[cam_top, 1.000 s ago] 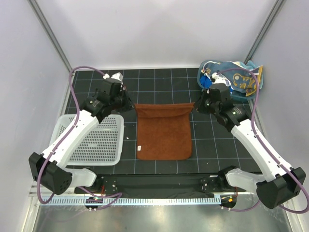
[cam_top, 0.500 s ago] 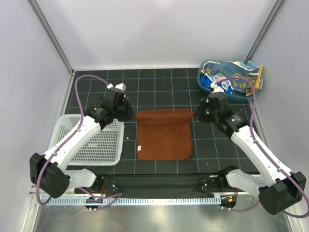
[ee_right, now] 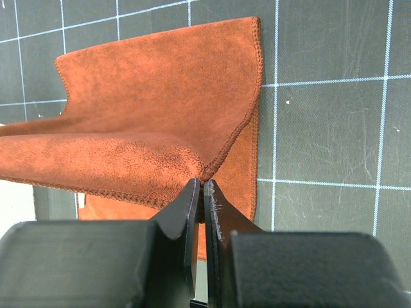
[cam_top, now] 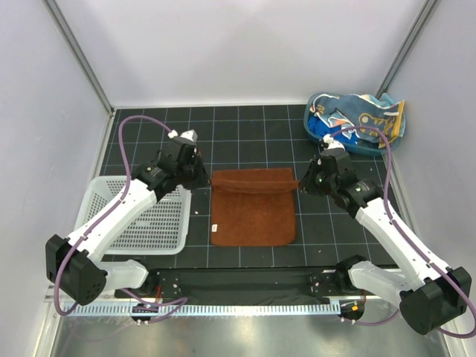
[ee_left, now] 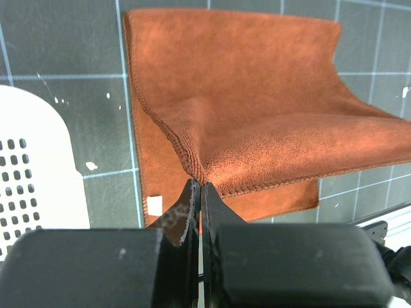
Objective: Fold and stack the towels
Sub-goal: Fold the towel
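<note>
Rust-brown towel (cam_top: 251, 216) mid-fold, centre frame.
Left gripper (ee_left: 200, 192) and right gripper (ee_right: 201, 189) each pinched tight on a far corner, raised above the lower layer.

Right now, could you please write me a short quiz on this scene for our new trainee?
1. True or false: the rust-brown towel lies inside the white mesh basket.
2. What does the left hand grip? A) the basket's rim B) a corner of the rust-brown towel C) nothing
3. Which container holds the other towels?
Key: 1 false. 2 B; the right hand pinches the opposite corner. 3 the blue tub, far right.
</note>
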### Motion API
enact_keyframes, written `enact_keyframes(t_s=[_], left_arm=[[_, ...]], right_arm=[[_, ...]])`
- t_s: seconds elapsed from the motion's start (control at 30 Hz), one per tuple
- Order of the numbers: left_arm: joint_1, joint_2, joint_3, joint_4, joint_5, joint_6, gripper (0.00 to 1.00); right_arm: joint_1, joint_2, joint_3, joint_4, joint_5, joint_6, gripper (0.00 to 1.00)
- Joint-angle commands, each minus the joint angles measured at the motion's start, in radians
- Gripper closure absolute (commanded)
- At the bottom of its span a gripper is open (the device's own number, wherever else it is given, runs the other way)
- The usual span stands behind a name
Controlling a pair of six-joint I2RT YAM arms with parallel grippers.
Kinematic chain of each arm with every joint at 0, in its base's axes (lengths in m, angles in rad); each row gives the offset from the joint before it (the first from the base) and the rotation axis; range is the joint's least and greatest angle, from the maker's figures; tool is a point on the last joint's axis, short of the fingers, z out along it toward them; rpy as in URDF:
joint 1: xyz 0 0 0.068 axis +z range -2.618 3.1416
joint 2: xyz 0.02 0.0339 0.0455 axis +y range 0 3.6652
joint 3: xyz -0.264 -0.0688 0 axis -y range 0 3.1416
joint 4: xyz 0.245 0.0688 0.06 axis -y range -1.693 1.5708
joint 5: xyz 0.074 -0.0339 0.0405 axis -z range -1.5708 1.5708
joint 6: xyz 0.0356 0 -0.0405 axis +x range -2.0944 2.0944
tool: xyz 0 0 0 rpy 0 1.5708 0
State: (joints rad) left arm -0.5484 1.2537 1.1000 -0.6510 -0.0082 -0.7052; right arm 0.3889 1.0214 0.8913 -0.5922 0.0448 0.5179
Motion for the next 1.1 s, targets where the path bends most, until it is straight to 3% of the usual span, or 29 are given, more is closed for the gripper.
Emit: enact_keyframes(t_s=[0.0,0.33,1.07], left_arm=[[0.001,-0.002,0.096,-0.016,-0.048,0.024,1.0],[0.001,-0.031,0.112,-0.055,-0.062,0.033,1.0],[-0.038,-0.068,-0.227,0.108,0.005,-0.045,1.0]], right_arm=[[-0.001,-0.012,0.069,-0.009,0.017,-0.016,0.98],[-0.001,-0.03,0.095,-0.041,0.012,-0.019,0.98],[0.002,-0.066,-0.227,0.061,-0.088,0.045,0.98]])
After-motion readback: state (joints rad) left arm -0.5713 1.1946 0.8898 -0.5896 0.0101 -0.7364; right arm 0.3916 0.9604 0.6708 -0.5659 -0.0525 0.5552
